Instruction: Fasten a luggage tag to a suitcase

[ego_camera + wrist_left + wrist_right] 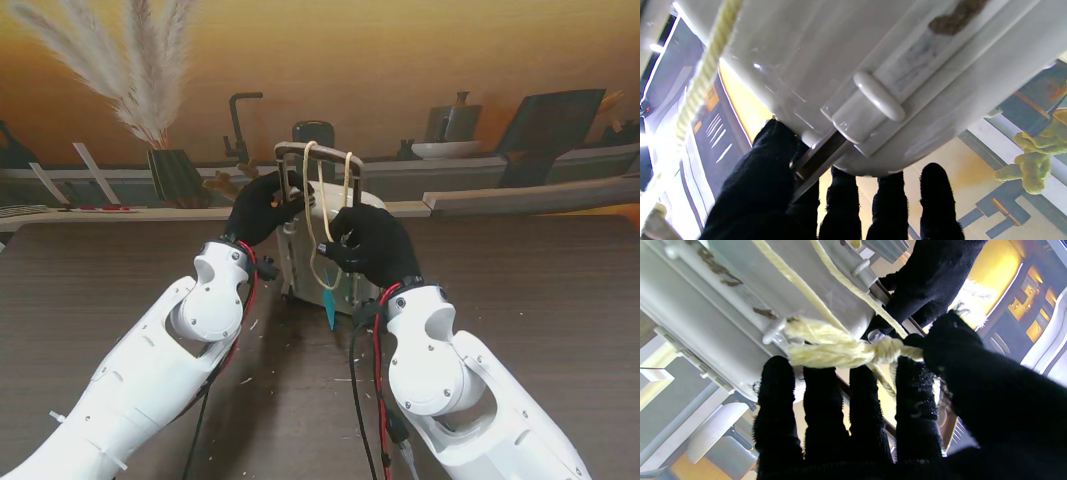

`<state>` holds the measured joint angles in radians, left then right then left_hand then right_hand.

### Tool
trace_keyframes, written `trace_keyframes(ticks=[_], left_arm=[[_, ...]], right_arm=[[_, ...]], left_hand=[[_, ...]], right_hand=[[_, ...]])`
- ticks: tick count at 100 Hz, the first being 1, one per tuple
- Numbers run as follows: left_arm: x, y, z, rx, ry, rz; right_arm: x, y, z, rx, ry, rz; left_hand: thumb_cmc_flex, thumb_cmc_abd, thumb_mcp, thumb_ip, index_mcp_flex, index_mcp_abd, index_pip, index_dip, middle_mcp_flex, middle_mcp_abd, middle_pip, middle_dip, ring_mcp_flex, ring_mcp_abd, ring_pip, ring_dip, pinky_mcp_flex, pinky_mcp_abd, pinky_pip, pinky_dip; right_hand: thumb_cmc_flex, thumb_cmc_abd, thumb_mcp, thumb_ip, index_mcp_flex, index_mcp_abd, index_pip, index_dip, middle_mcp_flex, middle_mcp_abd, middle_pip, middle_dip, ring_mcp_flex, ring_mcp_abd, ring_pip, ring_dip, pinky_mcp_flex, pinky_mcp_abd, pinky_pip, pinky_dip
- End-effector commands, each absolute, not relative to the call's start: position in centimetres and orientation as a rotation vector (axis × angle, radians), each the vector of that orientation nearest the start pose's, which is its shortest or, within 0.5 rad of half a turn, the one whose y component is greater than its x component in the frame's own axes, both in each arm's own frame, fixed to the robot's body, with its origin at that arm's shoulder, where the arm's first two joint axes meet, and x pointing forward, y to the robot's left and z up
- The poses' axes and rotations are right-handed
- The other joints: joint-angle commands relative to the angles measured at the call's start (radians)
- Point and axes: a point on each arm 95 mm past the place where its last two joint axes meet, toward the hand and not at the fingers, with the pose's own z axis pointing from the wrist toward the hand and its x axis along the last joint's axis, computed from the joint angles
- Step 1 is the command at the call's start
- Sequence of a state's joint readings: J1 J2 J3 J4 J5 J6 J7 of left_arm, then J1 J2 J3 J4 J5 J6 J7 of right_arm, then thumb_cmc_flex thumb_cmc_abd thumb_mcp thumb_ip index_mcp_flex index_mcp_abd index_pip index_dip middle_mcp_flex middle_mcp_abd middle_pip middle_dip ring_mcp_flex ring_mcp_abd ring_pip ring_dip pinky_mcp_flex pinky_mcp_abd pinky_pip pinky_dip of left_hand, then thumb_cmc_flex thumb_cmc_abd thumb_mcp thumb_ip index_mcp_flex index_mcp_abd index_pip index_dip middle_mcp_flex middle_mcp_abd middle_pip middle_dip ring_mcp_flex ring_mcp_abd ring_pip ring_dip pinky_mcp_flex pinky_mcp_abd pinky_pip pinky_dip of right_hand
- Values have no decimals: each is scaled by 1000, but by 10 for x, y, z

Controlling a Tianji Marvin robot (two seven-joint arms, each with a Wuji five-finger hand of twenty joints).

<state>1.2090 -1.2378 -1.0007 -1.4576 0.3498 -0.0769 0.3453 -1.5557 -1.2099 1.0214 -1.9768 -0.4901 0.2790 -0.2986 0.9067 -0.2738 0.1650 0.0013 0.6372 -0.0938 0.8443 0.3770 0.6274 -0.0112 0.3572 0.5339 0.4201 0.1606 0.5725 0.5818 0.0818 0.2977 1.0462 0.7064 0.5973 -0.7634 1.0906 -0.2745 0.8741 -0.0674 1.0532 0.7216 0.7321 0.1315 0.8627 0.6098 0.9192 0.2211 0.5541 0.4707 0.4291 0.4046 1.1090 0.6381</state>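
Stand view, suitcase: small, glossy white hard-shell suitcase (322, 245) stands upright on the dark wood-grain table (520, 290), between the two black-gloved hands; its thin dark metal telescopic handle (318, 150) is raised above the shell.
Stand view, cord: pale yellow twisted fibre cord (312, 215) is draped over the handle's top bar in two strands and hangs in a long loop down the side of the case nearer to me.
Stand view, tag: narrow teal pointed luggage tag (329, 307) hangs at the bottom of the loop, in front of the case's lower part, just over the table.
Left hand: left hand (262, 208), in a fuzzy black knit glove, is wrapped around the left post of the handle at the top corner of the shell.
Left wrist view: smooth, shiny shell with a rounded oval catch (878, 96); thumb and fingers (773, 160) close around the dark handle post (816, 160) where it leaves the case.
Right hand: right hand (372, 245) moves in front of the case's upper right part, holding the cord.
Right wrist view: thick, frayed, fluffy knot (840, 348) in the cord is pinched between thumb (950, 340) and forefinger, the other fingers fairly straight beside the shell's edge.
Background: feathery pampas plumes in a dark ribbed vase (176, 176) stand far left, beyond the table.
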Motion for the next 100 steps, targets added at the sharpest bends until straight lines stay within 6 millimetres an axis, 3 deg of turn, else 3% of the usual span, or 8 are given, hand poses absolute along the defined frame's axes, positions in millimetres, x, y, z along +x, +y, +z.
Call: trace_keyframes(ticks=[1,30,50,78,100], left_arm=[[474,-89,-239,-1442,881,-2200],[474,-91,-242,-1433,881,-2206],[472,-92,-242,-1429,880,-2203],[470,-92,-243,-1430,878,-2200],[469,-93,-243,-1435,875,-2198]], right_arm=[[359,111,-211,-2009,-1113,-2703],[350,109,-231,-2043,-1172,-2634],[343,107,-243,-2077,-1256,-2563],[338,101,-255,-2126,-1373,-2468],[333,100,-270,-2156,-1411,-2386]], left_hand=[[56,17,11,-8,99,26,114,47,140,90,183,95,79,-11,124,77,9,-80,30,-10],[55,13,16,-6,96,23,120,47,138,87,190,100,76,-14,133,79,6,-82,40,-17],[55,13,19,-7,95,24,122,46,136,88,190,100,75,-13,133,78,3,-82,41,-21],[57,13,21,-8,93,25,125,46,137,89,192,102,74,-14,135,77,2,-82,43,-25],[59,12,23,-8,93,28,127,45,135,88,192,102,73,-13,136,77,0,-81,43,-29]], right_hand=[[16,14,11,-1,-12,-42,1,27,5,3,-22,-14,-5,3,-15,-16,-10,-5,-10,-6],[17,16,5,0,0,-69,-10,20,20,5,-41,-30,-3,7,-23,-18,-11,-4,-13,-9],[19,36,-10,0,-6,-85,-16,25,48,32,-58,-42,21,30,-30,-20,5,21,-21,-14],[23,59,-36,4,-16,-109,-27,38,30,30,-41,-22,34,35,-34,-15,14,29,-20,-15],[26,54,-41,6,-4,-153,-36,33,5,59,-85,-41,22,45,-55,-20,4,37,-38,-22]])
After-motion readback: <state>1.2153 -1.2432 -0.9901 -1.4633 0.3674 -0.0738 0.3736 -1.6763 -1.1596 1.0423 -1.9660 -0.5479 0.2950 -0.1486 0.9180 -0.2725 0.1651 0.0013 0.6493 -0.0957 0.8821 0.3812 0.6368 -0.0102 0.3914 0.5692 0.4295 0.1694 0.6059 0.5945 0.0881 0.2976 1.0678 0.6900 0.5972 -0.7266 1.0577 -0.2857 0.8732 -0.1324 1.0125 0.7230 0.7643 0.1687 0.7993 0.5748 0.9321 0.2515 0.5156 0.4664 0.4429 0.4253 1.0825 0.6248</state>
